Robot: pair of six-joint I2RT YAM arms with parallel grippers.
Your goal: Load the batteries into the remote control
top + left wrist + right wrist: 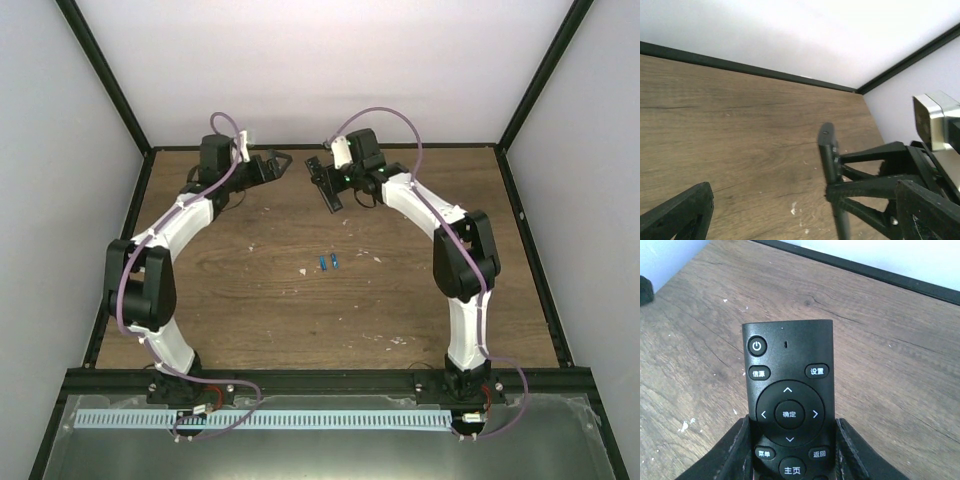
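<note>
The remote control [790, 365] looks matt black plastic, the table [900, 365] scuffed wood-grain.

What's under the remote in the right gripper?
Bare wooden table with white specks shows around the remote control in the right gripper. Its underside and the spot directly beneath are hidden.

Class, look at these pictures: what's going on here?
The right gripper holds the remote around its middle, buttons towards its wrist camera, above the far part of the table. The left gripper is open and empty, facing it. The two batteries lie side by side mid-table, not yet picked up.
</note>
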